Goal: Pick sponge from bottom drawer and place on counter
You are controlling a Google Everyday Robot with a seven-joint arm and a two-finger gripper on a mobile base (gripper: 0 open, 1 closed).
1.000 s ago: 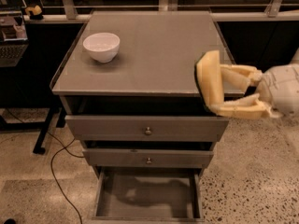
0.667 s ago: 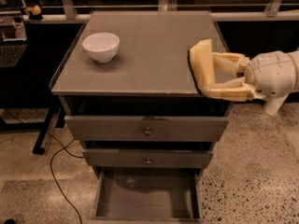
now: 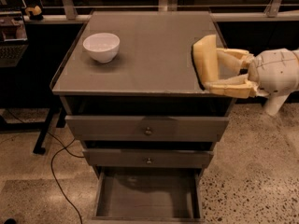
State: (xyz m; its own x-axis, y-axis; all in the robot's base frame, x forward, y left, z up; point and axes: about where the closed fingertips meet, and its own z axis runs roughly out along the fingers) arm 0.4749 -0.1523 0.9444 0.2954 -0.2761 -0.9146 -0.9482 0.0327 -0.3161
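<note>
Nearest to the camera, the bottom drawer [image 3: 145, 200] stands pulled out, and its flat grey floor is bare, so the sponge is not in it anymore. Above it, the two knobbed drawers [image 3: 147, 130] are a little open as well. Higher, at the right edge of the counter [image 3: 154, 64], the gripper [image 3: 212, 69] reaches in from the side. Its two cream fingers are closed on the sponge [image 3: 204, 59], which stands on its narrow edge between them. The sponge is held well above the surface, and has to be lowered so that it can be set down without a drop. It does not touch the counter yet. Farther back on the left, the white bowl [image 3: 101, 46] sits well apart, so it should not disturb the placing.
</note>
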